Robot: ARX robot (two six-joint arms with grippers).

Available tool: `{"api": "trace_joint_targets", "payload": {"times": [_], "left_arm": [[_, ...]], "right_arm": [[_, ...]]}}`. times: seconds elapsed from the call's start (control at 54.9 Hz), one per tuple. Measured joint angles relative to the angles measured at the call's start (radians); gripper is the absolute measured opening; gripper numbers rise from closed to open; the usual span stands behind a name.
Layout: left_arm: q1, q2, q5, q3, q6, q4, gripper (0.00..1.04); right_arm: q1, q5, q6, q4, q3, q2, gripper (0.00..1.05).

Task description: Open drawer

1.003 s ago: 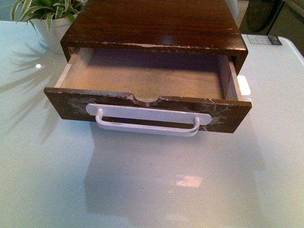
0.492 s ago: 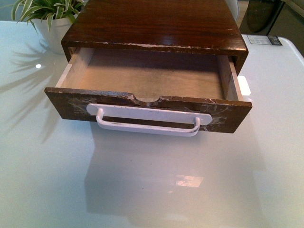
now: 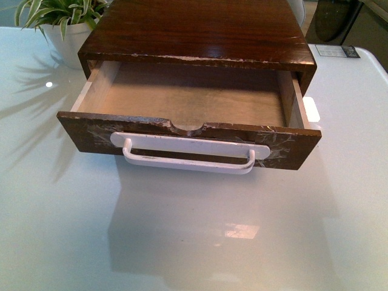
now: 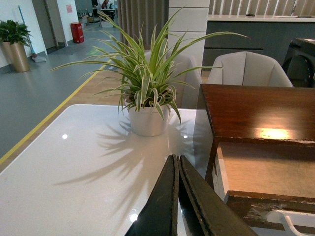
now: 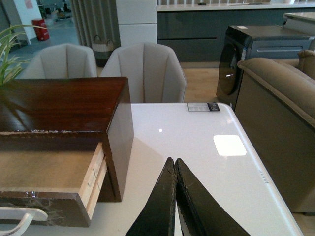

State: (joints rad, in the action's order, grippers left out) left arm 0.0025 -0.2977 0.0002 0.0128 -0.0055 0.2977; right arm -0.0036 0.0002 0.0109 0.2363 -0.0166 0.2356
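My left claw (image 4: 176,196) and my right claw (image 5: 174,196) both sit with their dark fingers pressed together, gripping nothing, one on each side of the cabinet and clear of it. Between them on the glossy pale bench (image 3: 182,242), the wide shallow dark-brown wooden drawer (image 3: 188,136) stands pulled well out toward me, its long white bar handle (image 3: 189,157) free, its scuffed front showing the half-round notch, its pale wood inside bare. Behind it sits the dark-brown wooden cabinet (image 3: 194,30) that houses it, and beyond that, on the left, a striped green plant in a white pot (image 4: 146,118). I judge the opening done; what remains is to keep my claws off the handle and rest.
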Motion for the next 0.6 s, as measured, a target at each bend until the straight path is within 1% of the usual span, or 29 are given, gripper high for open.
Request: {"api": "trace_joint_targets", "payload": {"times": [0.201,0.219,0.292,0.365,0.438,0.474,0.602], "left_arm": [[0.000,0.078,0.000,0.000,0.000,-0.077,0.02],[0.000,0.084,0.000,0.000,0.000,-0.082,0.02],[0.000,0.103,0.000,0.000,0.000,-0.101,0.02],[0.000,0.123,0.000,0.000,0.000,-0.123,0.02],[0.000,0.215,0.001,0.001,0.001,-0.246,0.02],[0.000,0.259,0.000,0.001,0.001,-0.284,0.02],[0.000,0.291,0.000,0.001,0.001,-0.295,0.02]], "right_arm": [[0.000,0.000,0.000,-0.070,0.000,-0.070,0.02],[0.000,0.000,0.000,-0.085,0.000,-0.083,0.02],[0.000,0.000,0.000,-0.223,0.000,-0.197,0.02],[0.000,0.000,0.000,-0.233,0.000,-0.226,0.02],[0.000,0.000,0.000,-0.233,0.000,-0.228,0.02],[0.000,0.000,0.000,-0.234,0.000,-0.229,0.02],[0.000,0.000,0.000,-0.235,0.000,-0.230,0.02]]}}
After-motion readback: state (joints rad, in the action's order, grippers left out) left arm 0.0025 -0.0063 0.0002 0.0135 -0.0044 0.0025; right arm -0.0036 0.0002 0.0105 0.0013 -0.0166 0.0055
